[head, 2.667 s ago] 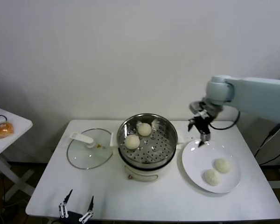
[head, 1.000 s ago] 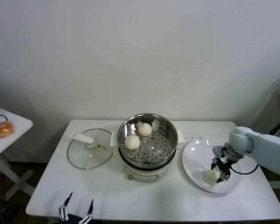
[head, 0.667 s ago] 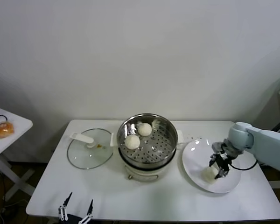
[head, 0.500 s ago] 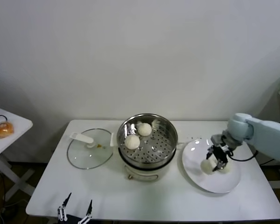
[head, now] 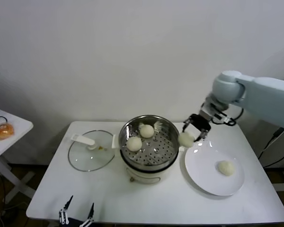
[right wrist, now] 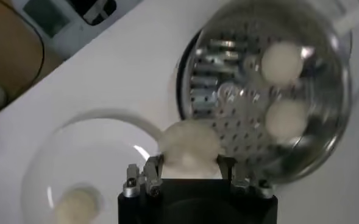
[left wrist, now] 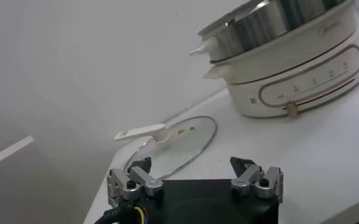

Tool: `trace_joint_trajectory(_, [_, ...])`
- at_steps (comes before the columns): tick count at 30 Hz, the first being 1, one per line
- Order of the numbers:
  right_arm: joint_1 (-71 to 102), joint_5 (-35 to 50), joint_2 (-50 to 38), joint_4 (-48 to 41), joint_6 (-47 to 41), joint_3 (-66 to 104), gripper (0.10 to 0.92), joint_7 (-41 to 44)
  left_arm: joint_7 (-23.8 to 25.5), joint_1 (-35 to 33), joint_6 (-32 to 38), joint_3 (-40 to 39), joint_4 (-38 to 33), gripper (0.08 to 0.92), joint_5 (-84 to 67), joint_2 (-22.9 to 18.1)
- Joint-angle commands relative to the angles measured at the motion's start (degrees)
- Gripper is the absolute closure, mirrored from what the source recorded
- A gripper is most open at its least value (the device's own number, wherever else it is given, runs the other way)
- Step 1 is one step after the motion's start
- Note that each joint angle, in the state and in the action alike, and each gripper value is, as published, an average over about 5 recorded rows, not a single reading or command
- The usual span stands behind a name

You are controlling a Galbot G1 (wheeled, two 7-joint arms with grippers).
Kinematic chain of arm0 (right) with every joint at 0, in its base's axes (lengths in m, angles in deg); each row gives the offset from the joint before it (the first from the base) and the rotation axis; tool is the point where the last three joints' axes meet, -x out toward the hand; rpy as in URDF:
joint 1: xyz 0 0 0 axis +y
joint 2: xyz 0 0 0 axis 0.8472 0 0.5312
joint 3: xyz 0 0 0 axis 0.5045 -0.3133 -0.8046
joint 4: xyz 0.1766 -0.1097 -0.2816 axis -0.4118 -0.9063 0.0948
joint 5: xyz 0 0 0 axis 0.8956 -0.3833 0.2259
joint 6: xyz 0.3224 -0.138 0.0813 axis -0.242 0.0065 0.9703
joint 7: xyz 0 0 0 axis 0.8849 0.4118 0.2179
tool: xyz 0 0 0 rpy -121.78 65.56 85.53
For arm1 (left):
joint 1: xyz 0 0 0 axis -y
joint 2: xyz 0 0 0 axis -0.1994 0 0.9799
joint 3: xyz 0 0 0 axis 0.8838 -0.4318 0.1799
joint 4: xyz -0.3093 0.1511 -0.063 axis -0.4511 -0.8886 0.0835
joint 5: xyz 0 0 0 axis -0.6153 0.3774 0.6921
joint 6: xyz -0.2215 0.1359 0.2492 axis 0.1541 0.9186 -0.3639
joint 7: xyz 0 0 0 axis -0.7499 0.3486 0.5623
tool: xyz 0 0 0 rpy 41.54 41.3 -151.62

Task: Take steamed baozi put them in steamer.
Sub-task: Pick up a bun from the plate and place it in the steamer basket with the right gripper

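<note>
One baozi (head: 185,139) hangs clamped in the right gripper (head: 193,132) just beside the steamer (head: 149,142), which holds two buns. The right wrist view shows its fingers (right wrist: 153,170) pinching it. The left gripper (head: 77,213) waits, jaws apart, at the table's near edge.

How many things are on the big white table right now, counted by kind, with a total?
Buns: 4, two in the steamer, one on the plate, one in the right gripper
Steamer: 1
Plate: 1
Glass lid: 1
Total: 7
</note>
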Motion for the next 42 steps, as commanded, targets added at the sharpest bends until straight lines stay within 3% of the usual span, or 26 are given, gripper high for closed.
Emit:
trace_joint_trajectory(1, [-0.77, -10.58, 13.56, 8.02, 7.42, 1.64, 0.406, -2.17, -0.05, -0.13, 0.13, -0.23, 0.14, 0.177, 0.18, -2.60])
trace_joint_trajectory(15, [13.12, -21.12, 23.02, -1.54, 6.60, 1.22, 0.406, -3.53, 0.11, -0.60, 0.33, 0.15, -0.62, 0.177, 0.23, -2.71])
trace_joint_trajectory(27, [15.41, -21.80, 24.71, -7.54, 8.67, 1.44, 0.405, -4.05, 0.04, -0.38, 0.38, 0.35, -0.18, 0.177, 0.05, -2.36])
trace_joint_trajectory(33, [12.06, -16.71, 23.51, -7.66, 9.43, 0.83, 0.355, -4.91, 0.05, -0.54, 0.35, 0.53, -0.50, 0.177, 0.01, -2.26])
trace_joint_trajectory(39, [-1.74, -0.02, 19.85, -9.08, 10.34, -5.07, 0.220, -1.59, 0.07, -0.99, 0.20, 0.44, -1.48, 0.177, 0.78, -2.44])
trace_joint_trajectory(42, [-8.39, 8.00, 17.66, -12.00, 8.87, -9.98, 0.205, 0.82, 0.06, -1.03, 0.24, 0.45, -1.43, 0.177, 0.89, -2.46])
